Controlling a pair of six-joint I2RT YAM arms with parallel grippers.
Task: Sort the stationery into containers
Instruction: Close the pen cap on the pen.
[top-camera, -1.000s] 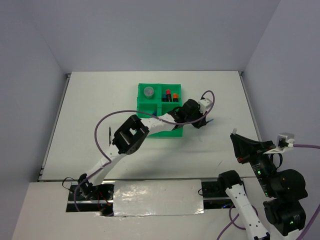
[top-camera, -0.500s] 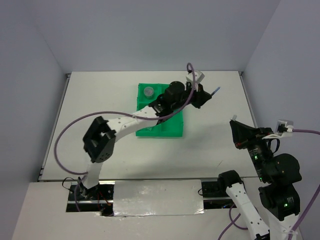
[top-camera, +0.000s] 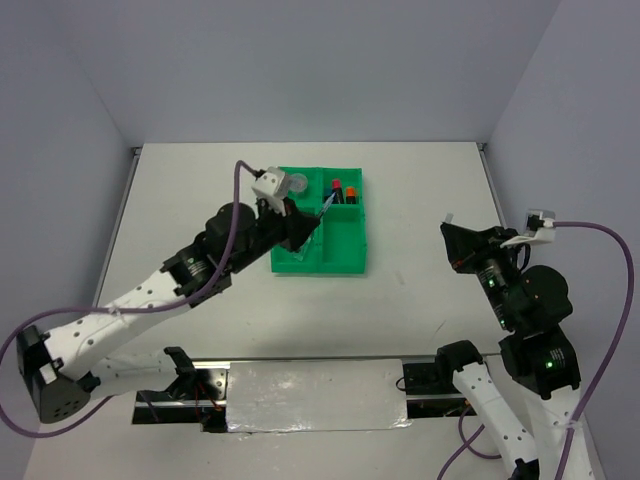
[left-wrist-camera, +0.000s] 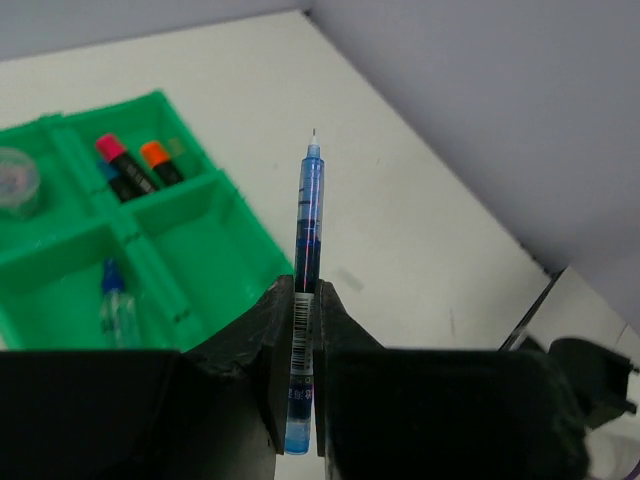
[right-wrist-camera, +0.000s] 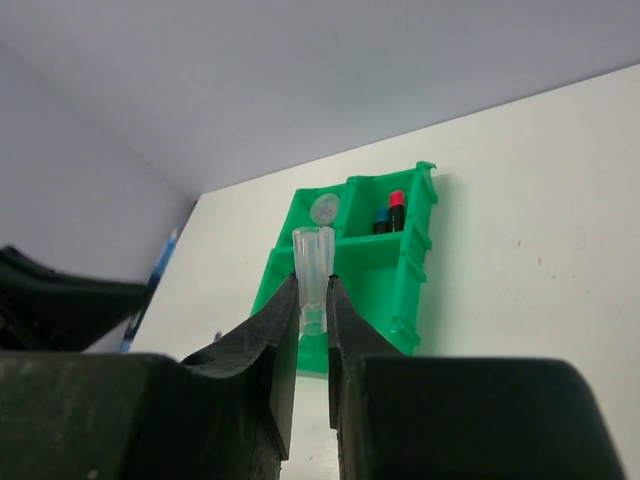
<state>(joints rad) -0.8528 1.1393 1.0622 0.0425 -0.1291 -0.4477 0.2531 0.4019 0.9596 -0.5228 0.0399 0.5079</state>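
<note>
One green tray (top-camera: 340, 266), four compartments (top-camera: 345, 238). Two markers (left-wrist-camera: 118, 165), one blue pen (left-wrist-camera: 308, 220), one bottle (left-wrist-camera: 116, 312), one disc (top-camera: 297, 183), one clear cap (right-wrist-camera: 313, 265).

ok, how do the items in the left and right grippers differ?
Left gripper holds a blue pen, right gripper a clear cap-like piece. The pen is long, reaching far past the jaws; the clear piece is short. The pen is above the green tray, the clear piece is not. Both are pinched.

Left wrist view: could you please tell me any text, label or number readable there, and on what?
Pen: a white barcode label with tiny print, at the left gripper, too small and blurred to read.
Nothing else there carries readable text.
</note>
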